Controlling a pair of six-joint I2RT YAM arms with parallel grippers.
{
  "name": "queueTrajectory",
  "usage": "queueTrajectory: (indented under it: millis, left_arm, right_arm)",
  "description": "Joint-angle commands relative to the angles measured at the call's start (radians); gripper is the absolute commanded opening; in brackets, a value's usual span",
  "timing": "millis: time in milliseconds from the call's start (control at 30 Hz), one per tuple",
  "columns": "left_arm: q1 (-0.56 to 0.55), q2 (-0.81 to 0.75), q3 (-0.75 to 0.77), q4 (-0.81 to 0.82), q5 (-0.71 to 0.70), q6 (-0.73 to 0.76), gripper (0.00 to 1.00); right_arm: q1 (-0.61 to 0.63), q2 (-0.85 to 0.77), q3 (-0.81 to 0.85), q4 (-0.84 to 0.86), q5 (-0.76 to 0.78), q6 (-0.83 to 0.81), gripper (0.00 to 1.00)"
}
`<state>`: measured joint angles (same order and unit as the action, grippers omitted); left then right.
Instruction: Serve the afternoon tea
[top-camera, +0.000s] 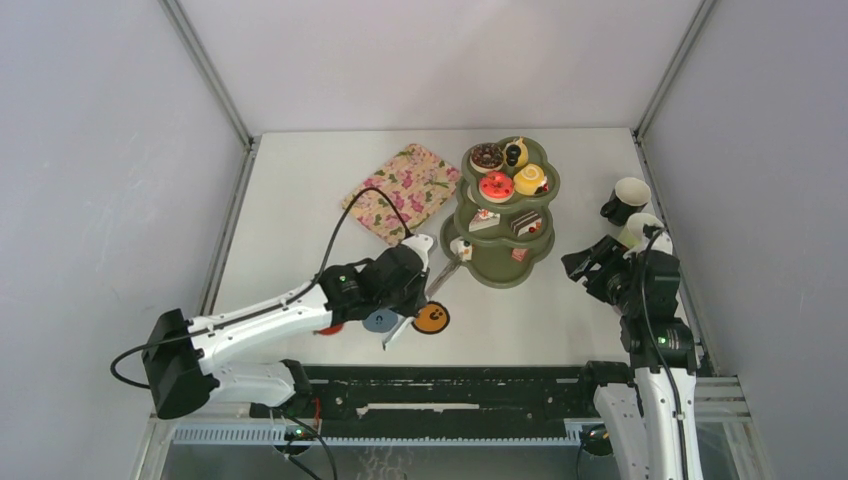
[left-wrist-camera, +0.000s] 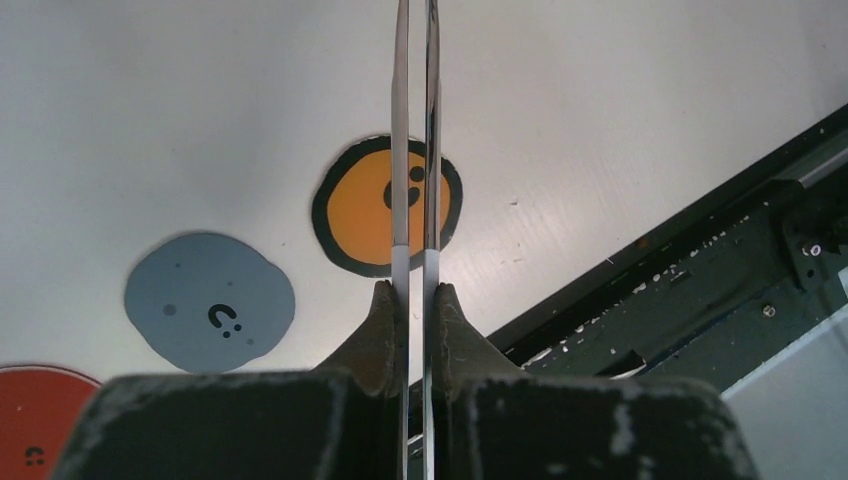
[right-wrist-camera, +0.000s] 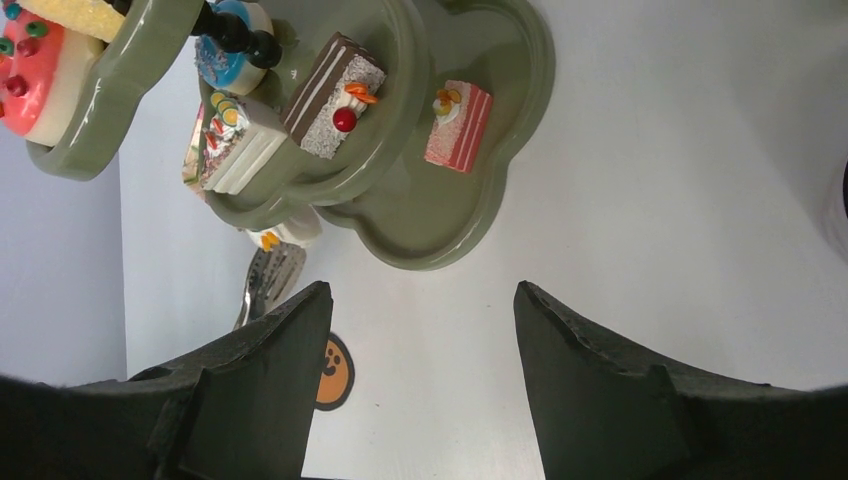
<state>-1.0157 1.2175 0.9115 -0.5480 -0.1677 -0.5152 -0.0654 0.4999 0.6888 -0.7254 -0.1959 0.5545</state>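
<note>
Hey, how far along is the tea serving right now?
Looks done: sweets on all three tiers of the stand. In hand: left gripper shut on tongs, tips at a small cake on the bottom tier. Left: mugs sit aside, off the bare coasters; right gripper open near them.

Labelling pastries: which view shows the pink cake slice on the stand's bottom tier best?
Right wrist: the pink cake slice is large, unobstructed, toppings visible. Top external shows it only as a tiny speck; left wrist misses it.
</note>
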Motion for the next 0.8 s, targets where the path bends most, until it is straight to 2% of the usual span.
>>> queueTrajectory:
  millis: [0, 467, 767]
  left_arm:
    - [-0.027, 0.014, 0.034, 0.069, 0.040, 0.020, 0.00]
    - [-0.060, 0.190, 0.135, 0.196, 0.099, 0.074, 0.00]
    - [-0.061, 0.320, 0.208, 0.204, 0.057, 0.065, 0.00]
  right_arm:
    - [0.010, -0.017, 0.011, 0.019, 0.002, -0.003, 0.75]
    - [0.013, -0.049, 0.041, -0.044, 0.040, -0.020, 0.75]
    - [0.012, -0.055, 0.042, -0.051, 0.041, -0.007, 0.75]
